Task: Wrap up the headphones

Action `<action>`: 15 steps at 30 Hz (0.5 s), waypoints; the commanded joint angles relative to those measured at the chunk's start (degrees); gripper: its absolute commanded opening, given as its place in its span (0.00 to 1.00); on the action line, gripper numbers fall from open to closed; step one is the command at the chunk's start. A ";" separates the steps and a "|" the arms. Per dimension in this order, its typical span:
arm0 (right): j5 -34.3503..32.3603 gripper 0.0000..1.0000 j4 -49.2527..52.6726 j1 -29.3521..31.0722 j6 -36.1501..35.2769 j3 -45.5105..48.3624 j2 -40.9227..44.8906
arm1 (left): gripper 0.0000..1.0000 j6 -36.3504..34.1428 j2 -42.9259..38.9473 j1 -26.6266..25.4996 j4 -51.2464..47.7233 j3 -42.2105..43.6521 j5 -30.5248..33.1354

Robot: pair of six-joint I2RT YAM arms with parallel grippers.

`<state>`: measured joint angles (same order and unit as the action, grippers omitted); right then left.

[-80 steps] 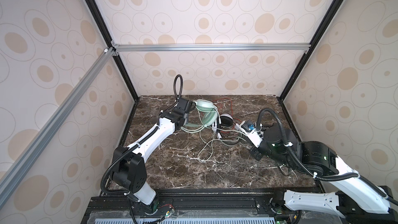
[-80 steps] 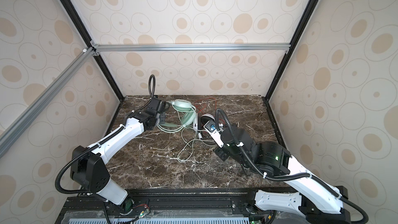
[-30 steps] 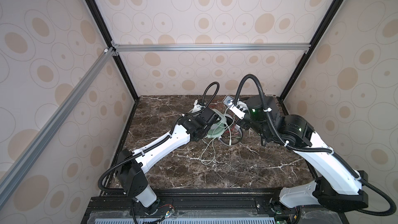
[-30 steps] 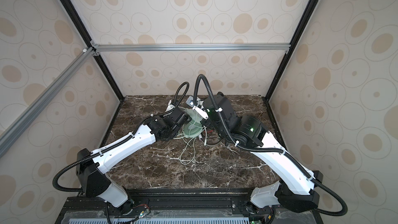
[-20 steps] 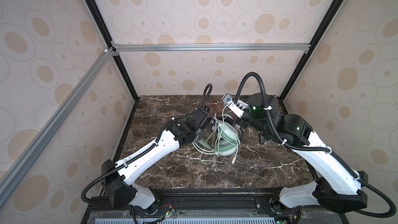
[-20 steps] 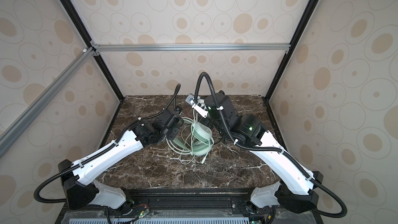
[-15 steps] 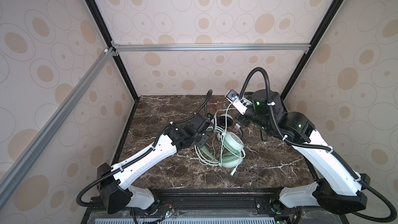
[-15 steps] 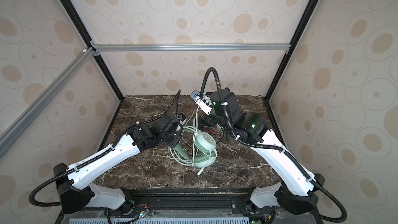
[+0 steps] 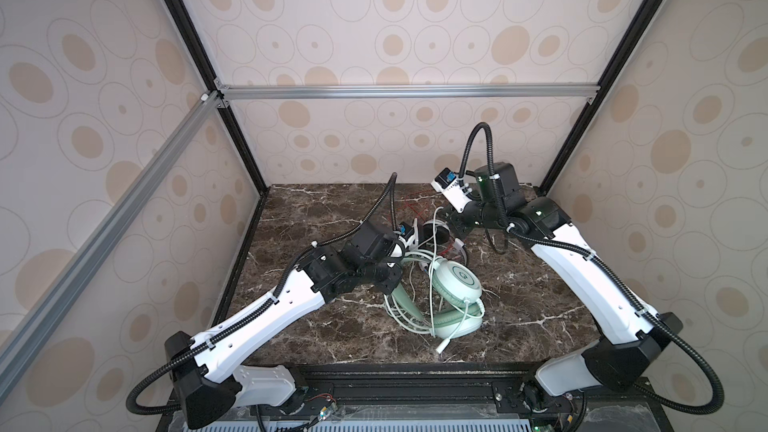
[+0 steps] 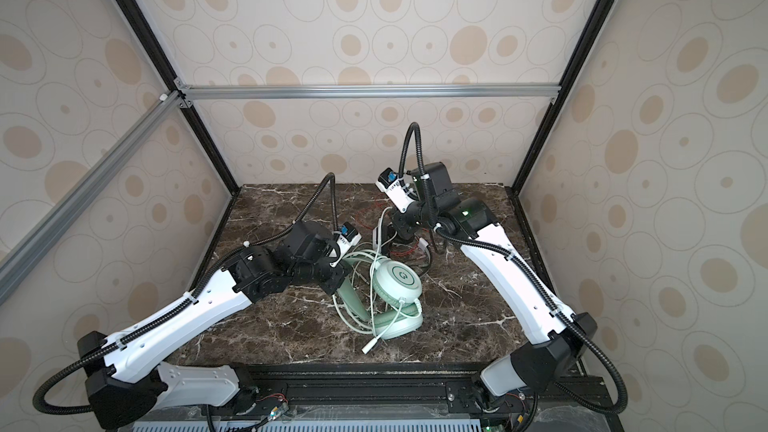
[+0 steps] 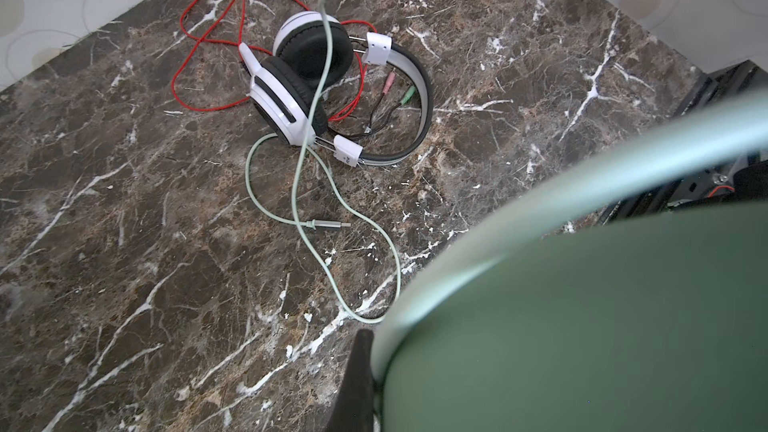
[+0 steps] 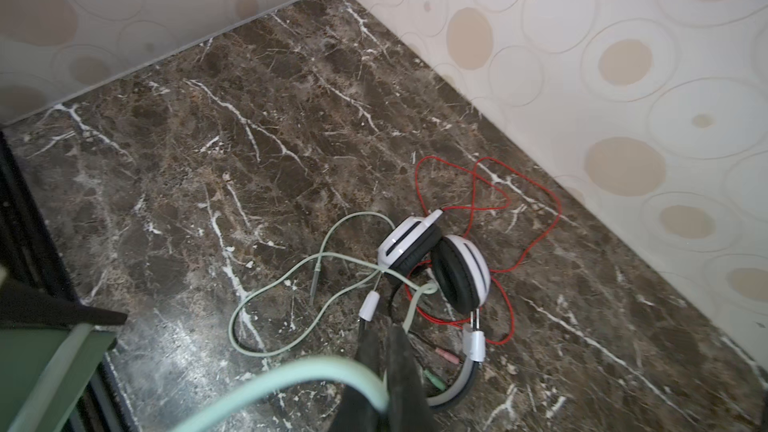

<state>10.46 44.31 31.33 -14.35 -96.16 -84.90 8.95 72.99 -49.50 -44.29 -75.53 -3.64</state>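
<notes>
In both top views the left pincer (image 9: 390, 281) (image 10: 335, 279) sits left of centre. It is clamped tight on the dark-lined headband of the mint-green headset (image 9: 456, 280) (image 10: 400, 280), whose round cup faces up mid-frame. Above and right of it, the right pincer (image 9: 456, 229) (image 10: 400, 235) is pressed together on the pale green cable (image 9: 432, 243) (image 10: 375, 261), which loops about that headset. A white plug (image 9: 441, 347) hangs at the cable's low end. The white-and-black headset (image 9: 431, 231) (image 10: 380, 236) lies behind on the marble worktop (image 9: 316, 218) (image 10: 478, 297), mostly hidden.

In the left wrist view the blurred mint headband fills the lower right, with one dark finger (image 11: 356, 380) against its edge. The white-and-black headset (image 11: 316, 89) lies in the upper middle. Its red cable (image 11: 195, 60) is looped to its left, and pale cable strands cross it.

In the right wrist view two dark fingers (image 12: 401, 363) at bottom centre pinch the pale cable (image 12: 282, 284). The white-and-black headset (image 12: 436, 259) lies right of centre on its red loops.
</notes>
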 commanded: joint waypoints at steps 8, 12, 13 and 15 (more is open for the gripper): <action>11.97 0.02 -9.88 -4.76 7.13 12.35 0.00 | 0.00 1.79 0.33 -0.52 2.00 -5.66 -2.69; 15.60 0.06 -14.12 -6.17 9.50 18.81 1.00 | 0.00 3.70 1.00 -0.20 1.41 -7.74 1.18; 17.26 0.08 -16.10 -6.73 10.67 21.03 1.59 | 0.00 4.60 1.23 0.33 1.18 -8.39 2.26; 21.25 0.08 -20.82 -8.16 13.60 25.53 2.73 | 0.00 6.27 1.78 2.38 1.43 -9.09 2.74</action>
<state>27.55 30.28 25.45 -5.32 -74.70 -83.77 12.14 75.64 -48.40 -45.60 -79.48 -0.23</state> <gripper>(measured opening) 0.083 0.071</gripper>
